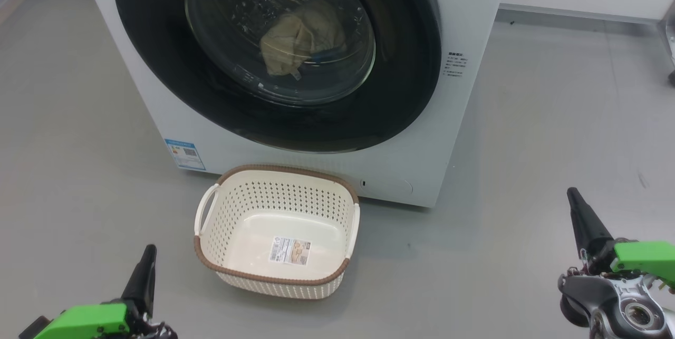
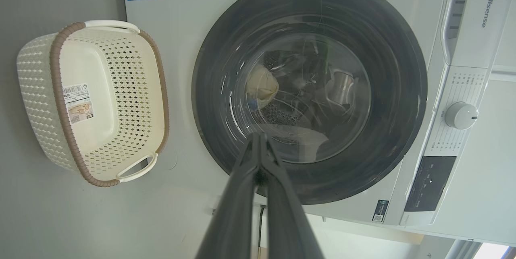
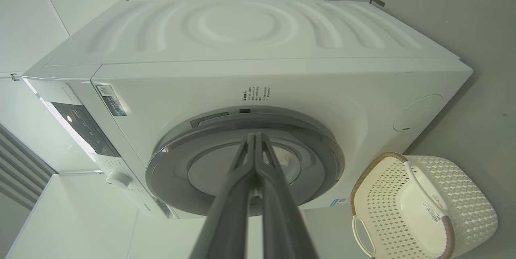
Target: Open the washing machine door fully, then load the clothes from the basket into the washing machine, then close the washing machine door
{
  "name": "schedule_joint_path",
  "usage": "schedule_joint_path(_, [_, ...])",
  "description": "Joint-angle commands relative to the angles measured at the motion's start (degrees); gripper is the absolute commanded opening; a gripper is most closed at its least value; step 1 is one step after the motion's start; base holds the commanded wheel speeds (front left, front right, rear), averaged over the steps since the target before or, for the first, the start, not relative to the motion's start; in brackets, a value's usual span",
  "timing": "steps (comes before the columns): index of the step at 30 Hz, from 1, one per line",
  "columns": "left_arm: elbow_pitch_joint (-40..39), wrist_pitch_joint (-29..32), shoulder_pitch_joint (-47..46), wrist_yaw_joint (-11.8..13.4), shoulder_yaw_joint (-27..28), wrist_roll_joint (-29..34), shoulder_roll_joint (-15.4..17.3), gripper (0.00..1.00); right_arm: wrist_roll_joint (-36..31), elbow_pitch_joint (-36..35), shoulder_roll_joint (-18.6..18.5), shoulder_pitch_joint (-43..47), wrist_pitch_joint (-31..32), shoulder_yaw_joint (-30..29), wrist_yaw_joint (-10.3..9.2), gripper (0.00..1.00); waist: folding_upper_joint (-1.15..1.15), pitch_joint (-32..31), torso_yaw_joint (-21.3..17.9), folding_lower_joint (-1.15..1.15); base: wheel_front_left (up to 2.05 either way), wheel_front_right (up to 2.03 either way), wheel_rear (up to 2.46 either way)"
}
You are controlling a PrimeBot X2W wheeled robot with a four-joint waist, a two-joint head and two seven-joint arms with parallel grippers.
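The washing machine point(image 1: 464, 133) stands in front of me, its door point(image 1: 401, 96) lying flush against the front. Behind the glass, pale yellow clothes point(image 1: 300, 41) rest in the drum. On the floor below the door sits the basket point(image 1: 279, 175), its bare bottom and label showing. My left gripper point(image 1: 150, 248) is shut at the lower left, short of the basket. My right gripper point(image 1: 572, 194) is shut at the lower right, off the machine's corner. The left wrist view looks past the shut left gripper point(image 2: 259, 135) at the door point(image 2: 225, 49), clothes point(image 2: 262, 85) and basket point(image 2: 60, 102). In the right wrist view the right gripper point(image 3: 255, 134) points at the door point(image 3: 173, 166).
Grey floor point(image 1: 553, 117) spreads on both sides of the machine. A white wall with a baseboard point(image 1: 575, 12) runs behind at the right, with a metal object point(image 1: 671, 28) at the right edge. The control dial point(image 2: 460, 114) and dark panel point(image 2: 429, 182) sit on the machine's top strip.
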Motion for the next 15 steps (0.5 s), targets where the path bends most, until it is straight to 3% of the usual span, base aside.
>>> schedule_joint_path(1, [-2.11, 0.29, -2.92, -0.03, 2.14, -0.27, 0.44, 0.00, 0.38, -2.22, -0.19, -1.24, 0.33, 0.84, 0.00, 0.00, 0.00, 0.00, 0.00, 0.00, 0.00, 0.00, 0.00])
schedule_joint_path(15, [-2.11, 0.33, -2.92, -0.03, 2.19, -0.23, 0.41, 0.00, 0.37, -2.22, -0.18, -1.24, 0.34, 0.83, 0.00, 0.00, 0.00, 0.00, 0.00, 0.00, 0.00, 0.00, 0.00])
